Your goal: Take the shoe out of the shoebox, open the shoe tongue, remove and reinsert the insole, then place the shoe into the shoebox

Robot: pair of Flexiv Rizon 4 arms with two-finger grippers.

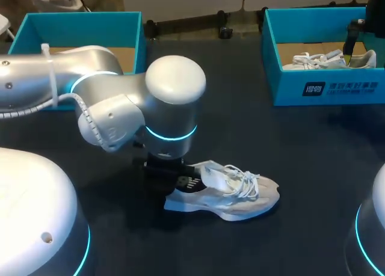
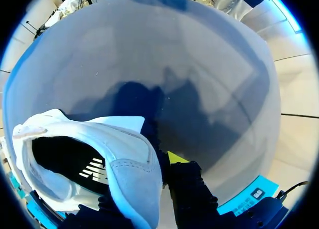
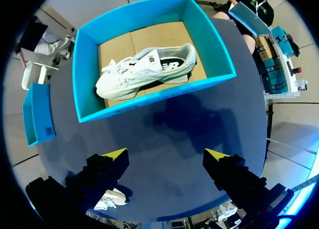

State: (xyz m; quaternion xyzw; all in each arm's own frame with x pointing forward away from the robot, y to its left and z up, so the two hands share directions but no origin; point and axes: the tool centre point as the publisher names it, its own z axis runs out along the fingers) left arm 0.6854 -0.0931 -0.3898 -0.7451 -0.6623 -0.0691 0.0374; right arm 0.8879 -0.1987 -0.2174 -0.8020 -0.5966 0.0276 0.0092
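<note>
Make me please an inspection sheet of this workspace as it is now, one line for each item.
Surface: dark table, no spill seen.
Job's things: white shoe stands on its sole on the table, outside both boxes, with the black insole inside it. The left shoebox is open and partly hidden by the arm. The right shoebox is open and holds a second white shoe.
Clutter: nothing seen.
Grippers: left tool is at the white shoe's heel, gripping it. Right tool is above the table in front of the right shoebox, open and empty.
Cables: white hose along the left arm; none on the table.
Surroundings: nothing seen reaching over the table.
</note>
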